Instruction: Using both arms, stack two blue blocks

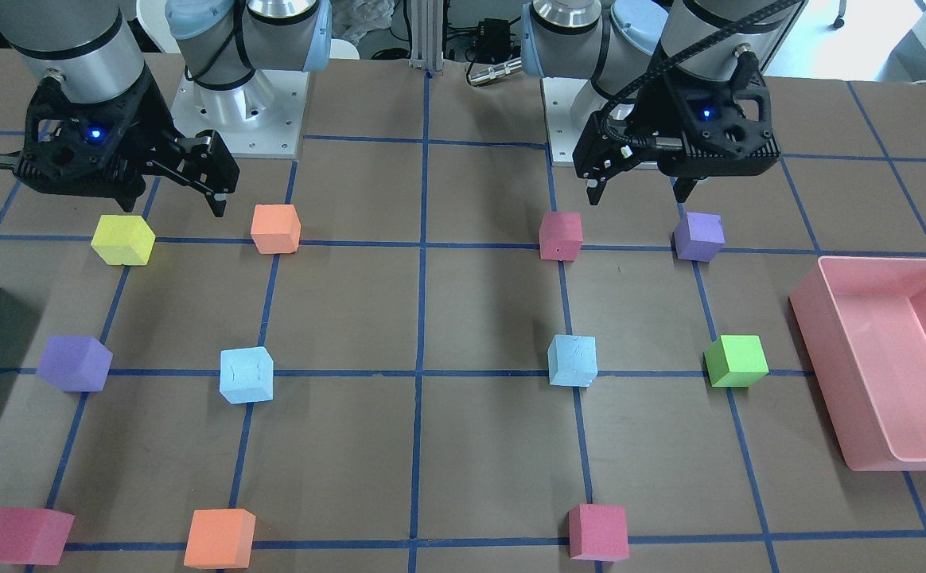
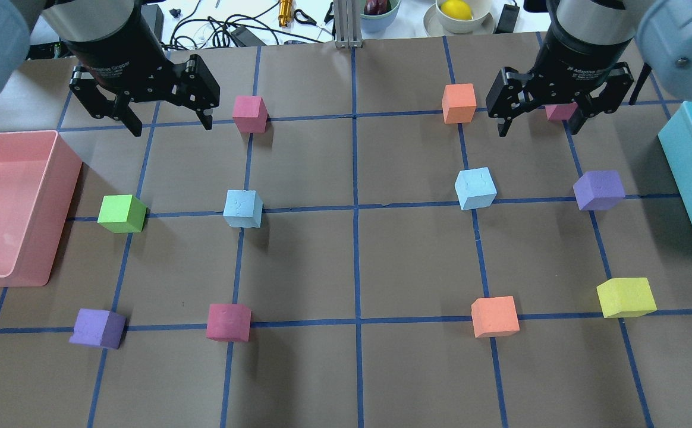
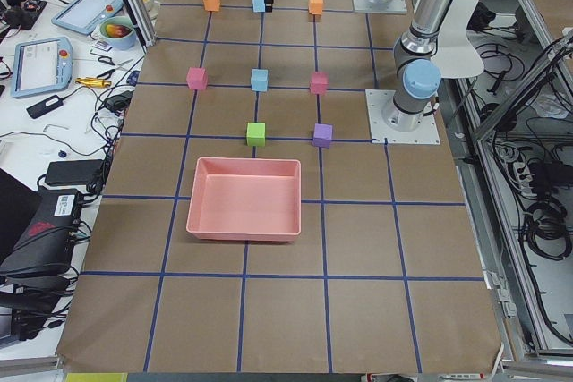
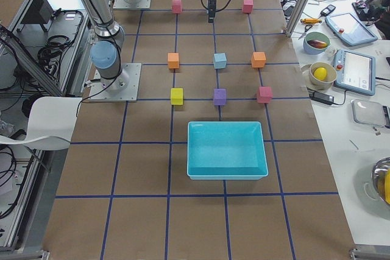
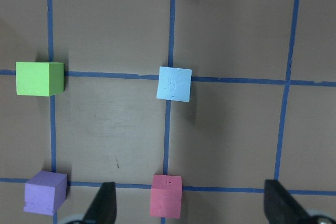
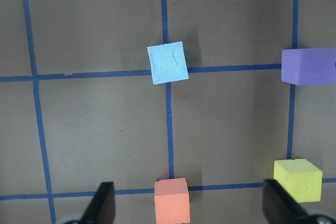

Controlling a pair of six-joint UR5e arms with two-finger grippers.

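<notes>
We log the left gripper (image 2: 170, 122) and right gripper (image 2: 541, 122) hanging with fingers spread wide, a matte, scuffed sky-blue foam cube resting below and forward of each, left blue block (image 2: 242, 208) and right blue block (image 2: 475, 188), on the brown paper-covered table (image 2: 417, 267) gridded with blue tape (image 2: 355, 238)

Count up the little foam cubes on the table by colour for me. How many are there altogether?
Red cubes: 3
Orange cubes: 2
Purple cubes: 2
Pale blue cubes: 2
Yellow cubes: 1
Green cubes: 1
Total: 11
</notes>
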